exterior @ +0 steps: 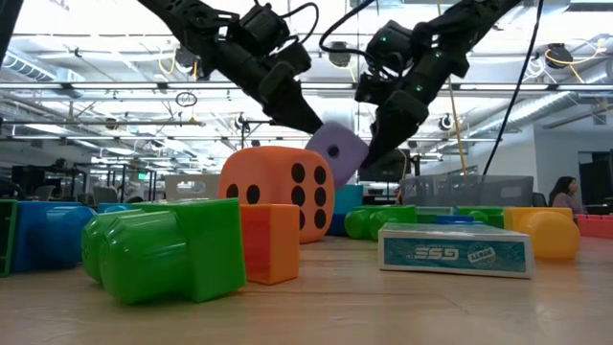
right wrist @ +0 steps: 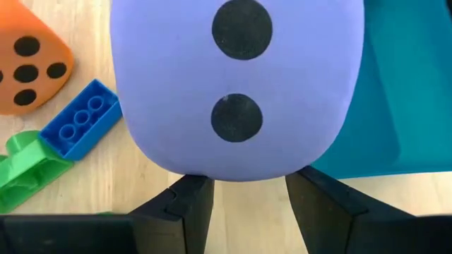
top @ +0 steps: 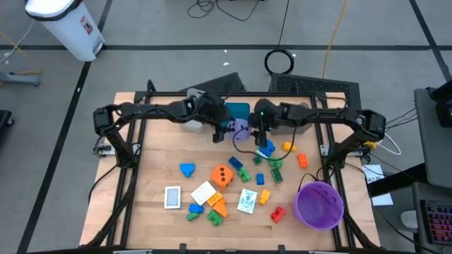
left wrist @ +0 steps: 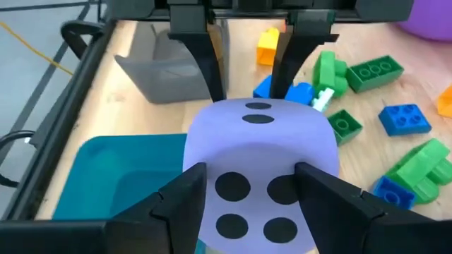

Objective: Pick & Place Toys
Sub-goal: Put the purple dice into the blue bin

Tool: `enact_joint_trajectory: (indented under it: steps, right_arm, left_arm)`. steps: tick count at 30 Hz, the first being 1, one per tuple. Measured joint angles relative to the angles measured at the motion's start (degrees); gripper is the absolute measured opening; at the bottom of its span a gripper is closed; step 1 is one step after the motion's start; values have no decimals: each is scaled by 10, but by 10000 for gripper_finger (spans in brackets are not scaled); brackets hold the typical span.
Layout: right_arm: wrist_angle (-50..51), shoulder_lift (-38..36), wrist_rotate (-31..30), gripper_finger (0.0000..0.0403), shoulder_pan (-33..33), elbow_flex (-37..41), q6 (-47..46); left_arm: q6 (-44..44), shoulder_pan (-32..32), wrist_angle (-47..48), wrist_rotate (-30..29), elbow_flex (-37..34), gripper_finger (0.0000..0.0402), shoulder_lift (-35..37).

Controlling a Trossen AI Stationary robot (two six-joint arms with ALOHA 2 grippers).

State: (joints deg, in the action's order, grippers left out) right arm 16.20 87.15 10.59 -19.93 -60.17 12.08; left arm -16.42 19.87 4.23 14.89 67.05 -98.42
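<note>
A purple dotted die hangs above the table's middle, close to the teal tray. My left gripper comes at it from the left and my right gripper from the right; both are shut on it. On the wood below lie an orange die, several coloured bricks and white picture cards. My left gripper pinches the purple die by two opposite sides between its two fingers, slanting down from the table's left. The die bulges wider than the gap between the fingers. It is lifted clear of the table. My right gripper meets the die's opposite end, fingertips at its rounded edge, slanting down from the table's right. The die is wider than the finger gap. How far the die reaches between the fingers, I cannot tell.
A grey tray stands beside the teal tray at the far side. A round purple bowl sits at the near right. Bricks, the orange die and a card box crowd the near half of the table.
</note>
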Motion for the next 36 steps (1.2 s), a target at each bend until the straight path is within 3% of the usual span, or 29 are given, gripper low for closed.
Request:
enact_joint_trajectory:
  steps: [20, 36]
  right_arm:
    - [41, 0, 15, 166, -61, -64, 26]
    - [-59, 9, 32, 166, -115, -66, 23]
  left_arm:
    - [-15, 51, -32, -1, 1, 223, 15]
    - [-26, 107, -45, -6, 1, 223, 15]
